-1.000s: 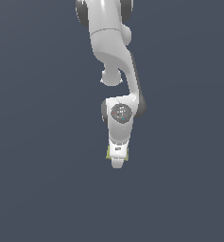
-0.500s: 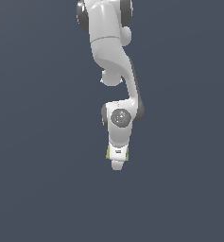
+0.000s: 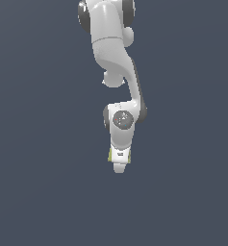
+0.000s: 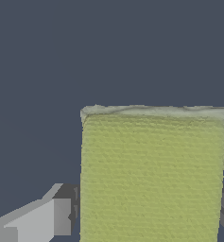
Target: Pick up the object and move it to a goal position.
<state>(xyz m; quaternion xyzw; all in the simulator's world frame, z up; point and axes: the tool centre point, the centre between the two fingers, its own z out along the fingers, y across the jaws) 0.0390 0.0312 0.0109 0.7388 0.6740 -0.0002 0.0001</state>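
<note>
**Block sits between the fingers, grip unconfirmed**

Your tool (image 3: 119, 167) points straight down, with the object (image 4: 153, 175) lying between its fingers (image 4: 42, 220), flat faces toward the pads. You cannot tell whether the pads actually press it.

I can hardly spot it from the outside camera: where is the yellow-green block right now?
In the exterior view the block shows only as thin slivers beside the claw, low and near centre. In the wrist view it sits between the fingers.

Plain dark slate-blue backdrop (image 3: 33, 144).
</note>
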